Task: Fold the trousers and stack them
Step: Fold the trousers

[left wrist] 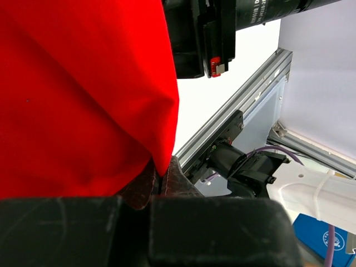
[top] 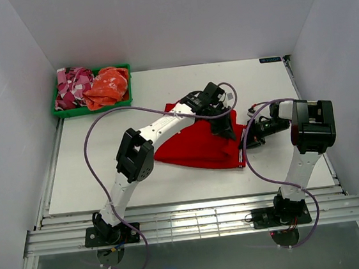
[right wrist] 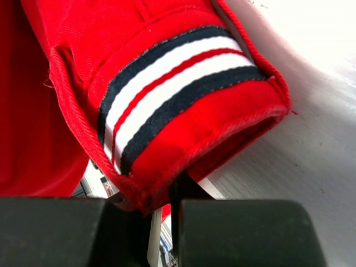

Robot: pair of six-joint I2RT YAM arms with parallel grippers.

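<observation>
The red trousers (top: pixel 197 147) lie folded in a heap at the middle of the white table. My left gripper (top: pixel 225 128) is at their right edge, shut on a corner of the red cloth (left wrist: pixel 83 100), with the fold pinched between its fingers (left wrist: pixel 181 181). My right gripper (top: pixel 249 138) is at the trousers' right end, shut on the hem with the navy, white and red striped band (right wrist: pixel 167 94); the cloth drapes over its fingers (right wrist: pixel 192 189). The two grippers are close together.
A green bin (top: pixel 93 109) at the table's back left holds a pink-and-white patterned garment (top: pixel 72 87) and an orange one (top: pixel 108 85). A metal rail (left wrist: pixel 245 94) runs along the table's right edge. Purple cables loop over both arms.
</observation>
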